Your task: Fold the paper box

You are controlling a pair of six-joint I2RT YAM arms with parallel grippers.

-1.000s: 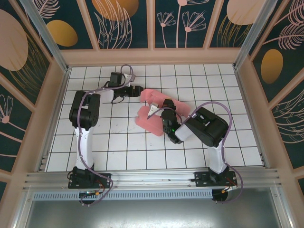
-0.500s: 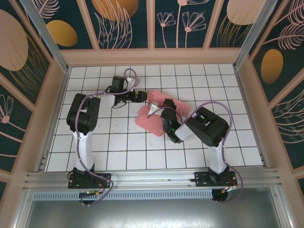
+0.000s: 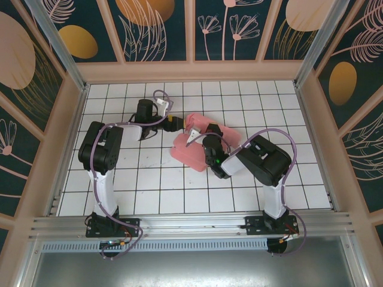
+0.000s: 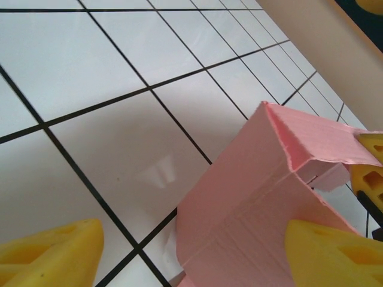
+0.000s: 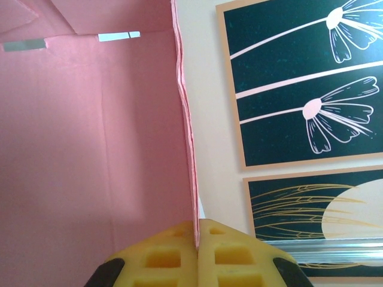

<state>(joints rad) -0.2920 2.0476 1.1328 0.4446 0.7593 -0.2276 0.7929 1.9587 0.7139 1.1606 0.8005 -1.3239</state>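
On the table, right pincer clamps paper box.

No letters, numbers, brand marks or signs could be read anywhere. The paper box showed plain pink card on each visible face. The wall panels at 12 o'clock carried only drawn leaves, flowers and round shapes, which were pictures, not writing.

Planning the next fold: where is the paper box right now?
In the top view the paper box lies mid-table, its edge pinched by the right pincer, the open left pincer at its far-left corner.
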